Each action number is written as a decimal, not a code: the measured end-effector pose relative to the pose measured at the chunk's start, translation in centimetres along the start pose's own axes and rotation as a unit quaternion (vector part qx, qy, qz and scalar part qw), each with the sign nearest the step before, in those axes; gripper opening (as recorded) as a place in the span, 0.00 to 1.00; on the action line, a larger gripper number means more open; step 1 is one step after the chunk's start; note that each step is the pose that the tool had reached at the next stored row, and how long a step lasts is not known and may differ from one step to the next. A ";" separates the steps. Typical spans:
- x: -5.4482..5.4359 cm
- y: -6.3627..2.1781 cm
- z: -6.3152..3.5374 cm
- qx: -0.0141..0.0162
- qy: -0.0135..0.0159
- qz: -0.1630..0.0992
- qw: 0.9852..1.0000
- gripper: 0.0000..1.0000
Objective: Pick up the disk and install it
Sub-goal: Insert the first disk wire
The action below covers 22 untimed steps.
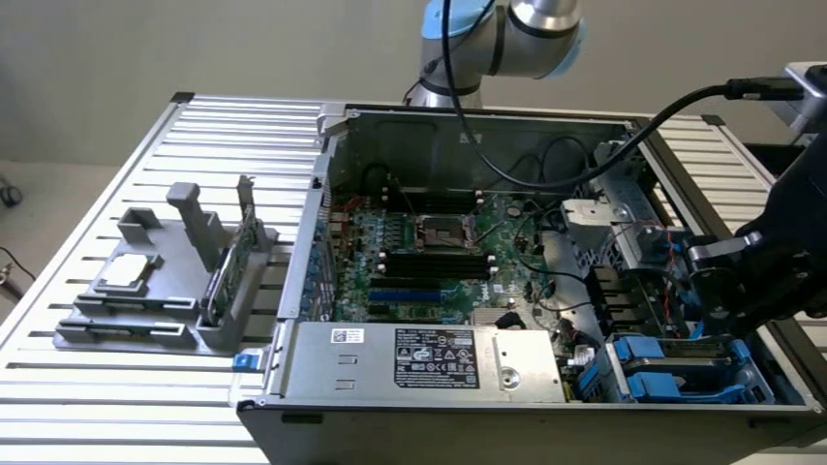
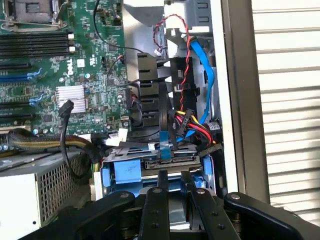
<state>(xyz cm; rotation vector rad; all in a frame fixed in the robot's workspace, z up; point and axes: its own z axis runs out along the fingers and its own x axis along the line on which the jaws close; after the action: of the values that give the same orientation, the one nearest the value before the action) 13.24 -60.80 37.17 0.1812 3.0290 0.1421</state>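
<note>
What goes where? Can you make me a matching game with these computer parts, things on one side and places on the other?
Things
1. silver-grey metal disk with blue plastic rails
2. flat green circuit board
3. grey metal box with a black label
4. small square silver chip

Places
A. on the grey plastic holder, outside the open computer case
B. in the case's corner bay
C. along the case's near edge in the exterior view
D. flat across the middle of the case

Pairs: 1-B, 2-D, 3-C, 4-A
</note>
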 end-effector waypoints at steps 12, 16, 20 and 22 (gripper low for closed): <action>0.0 -0.03 0.19 0.009 -0.008 0.089 0.996 0.25; -0.9 0.07 0.30 0.010 -0.003 0.091 0.996 0.25; -2.3 0.18 0.46 0.013 0.011 0.092 0.996 0.25; -2.9 0.22 0.53 0.015 0.020 0.093 0.995 0.25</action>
<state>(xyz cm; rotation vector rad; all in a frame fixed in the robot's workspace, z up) 16.14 -60.89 36.95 0.4691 3.0505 0.1160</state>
